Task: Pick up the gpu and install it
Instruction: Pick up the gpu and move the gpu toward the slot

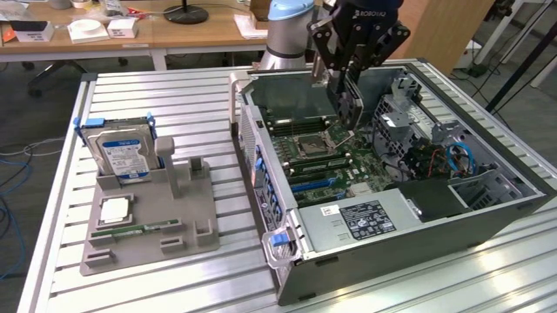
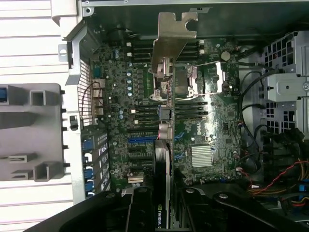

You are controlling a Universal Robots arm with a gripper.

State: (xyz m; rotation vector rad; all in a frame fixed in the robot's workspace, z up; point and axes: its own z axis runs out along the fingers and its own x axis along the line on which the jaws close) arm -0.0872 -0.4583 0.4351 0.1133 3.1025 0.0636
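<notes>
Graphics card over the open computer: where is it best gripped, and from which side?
Probably by its two flat faces near the upper long edge, coming straight down from above. The graphics card stands on edge over the motherboard, so both faces are exposed. The pincer clamps it this way, well back from the metal bracket at the far end, leaving the lower edge free.

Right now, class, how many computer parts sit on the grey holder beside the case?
3: the hard drive upright at the holder's far end, the silver square chip flat nearer, the memory stick nearest the camera. Others may be hidden.
</notes>
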